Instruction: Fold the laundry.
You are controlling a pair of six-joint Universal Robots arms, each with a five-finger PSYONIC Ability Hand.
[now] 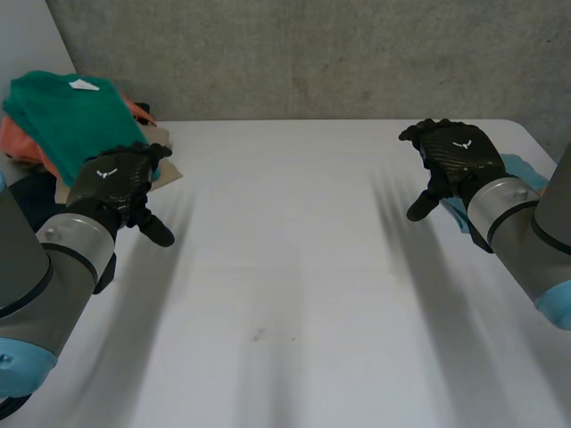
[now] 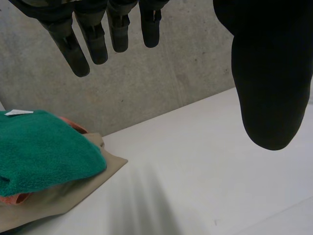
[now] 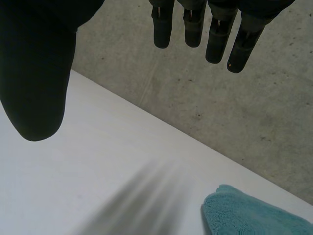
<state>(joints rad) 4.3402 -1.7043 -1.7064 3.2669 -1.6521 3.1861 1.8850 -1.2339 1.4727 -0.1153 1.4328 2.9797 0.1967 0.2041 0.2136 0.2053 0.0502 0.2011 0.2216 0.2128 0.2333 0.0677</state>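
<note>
- Head view, upper left: green cloth (image 1: 67, 120) stacked on top of an orange cloth (image 1: 22, 143) and a beige cloth (image 1: 168, 174), at the far left corner of the table (image 1: 294, 267).
- Just below and right of that stack: left hand (image 1: 111, 183), fingers straight, thumb apart, holding nothing.
- Upper right: right hand (image 1: 459, 156), likewise spread and empty above the table.
- Right edge: blue cloth (image 1: 525, 171), just beside that hand's wrist.

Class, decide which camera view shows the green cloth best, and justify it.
Head view: the green cloth lies nearly whole atop the pile, left hand covering one corner. Left wrist view gives part of it, closer. Right wrist view faces a light-blue cloth.
</note>
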